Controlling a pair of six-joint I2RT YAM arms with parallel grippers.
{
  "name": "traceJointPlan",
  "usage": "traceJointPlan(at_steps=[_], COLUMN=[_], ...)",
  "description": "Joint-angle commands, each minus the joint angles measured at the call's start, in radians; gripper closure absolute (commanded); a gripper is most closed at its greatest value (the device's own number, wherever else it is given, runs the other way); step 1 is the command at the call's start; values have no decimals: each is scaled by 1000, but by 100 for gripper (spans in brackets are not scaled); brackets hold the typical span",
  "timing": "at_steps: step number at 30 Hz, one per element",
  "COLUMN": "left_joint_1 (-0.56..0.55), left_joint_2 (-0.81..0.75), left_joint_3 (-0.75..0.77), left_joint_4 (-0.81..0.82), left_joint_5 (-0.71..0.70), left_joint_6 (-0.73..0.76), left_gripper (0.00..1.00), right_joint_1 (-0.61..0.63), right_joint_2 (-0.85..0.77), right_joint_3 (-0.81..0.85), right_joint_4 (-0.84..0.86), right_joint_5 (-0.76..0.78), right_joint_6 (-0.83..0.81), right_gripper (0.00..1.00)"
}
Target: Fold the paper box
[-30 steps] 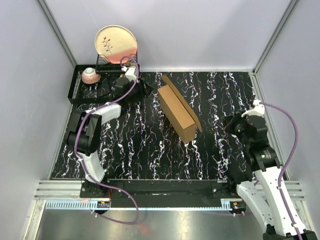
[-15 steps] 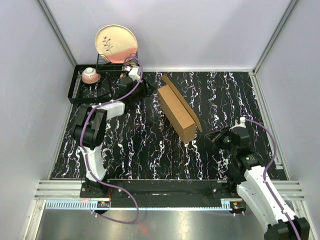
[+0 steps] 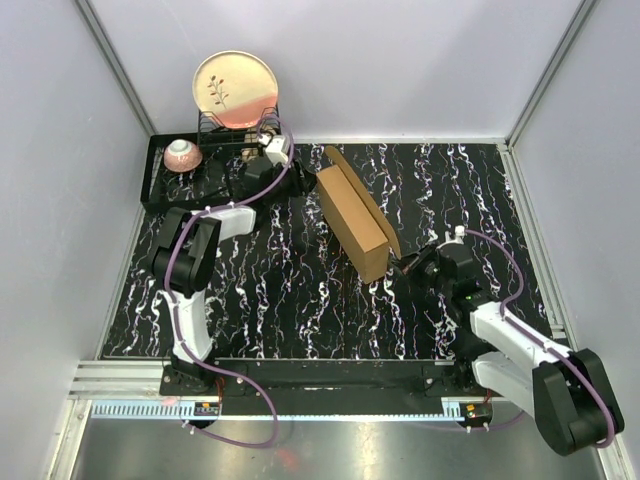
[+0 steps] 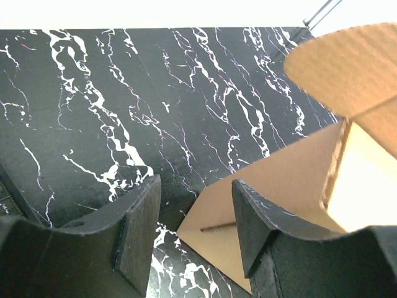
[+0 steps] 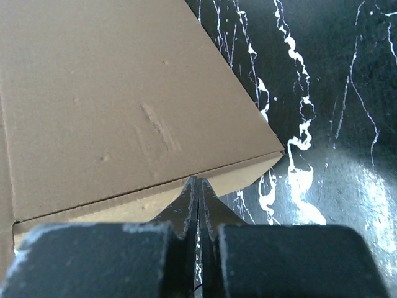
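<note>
The paper box point(image 3: 352, 215) is a long brown carton lying slantwise in the middle of the black marble table, with an open flap along its long right side. My left gripper point(image 3: 297, 179) sits at the box's far left end. In the left wrist view it point(image 4: 195, 220) is open, and a corner of the box's flap point(image 4: 273, 186) lies on the table beyond the gap, touching neither finger. My right gripper point(image 3: 404, 262) is at the box's near right corner. In the right wrist view its shut tips point(image 5: 198, 186) rest against the narrow flap along the box's point(image 5: 124, 93) lower edge, gripping nothing.
A black dish rack point(image 3: 157, 178) stands at the table's back left, close behind the left arm. It holds an upright pink plate point(image 3: 235, 90) and a small pink bowl point(image 3: 181, 153). Grey walls enclose the table on three sides.
My right arm has swung left from the table's right edge to the box's near corner and its jaws have stayed shut. My left gripper has moved right, toward the box's far end.
</note>
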Motion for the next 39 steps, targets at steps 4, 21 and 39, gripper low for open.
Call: traceJointPlan(at_steps=[4,21,39], left_joint_1=[-45,-47,-113], left_joint_2=[6,-87,-330], left_joint_3=[-46,-107,-111], left_joint_4=[13,-33,-246], left_joint_5=[71,-10,-203], left_joint_6=[-4,26,13], left_gripper=[48,47,47], right_joint_1=[8,8,8], right_joint_2=[74,-193,-352], right_joint_3=[8,48,291], right_joint_4=[183,-132,-494], right_joint_5=[26,116,227], right_joint_6=[26,-103,-290], right_gripper=[100,98,79])
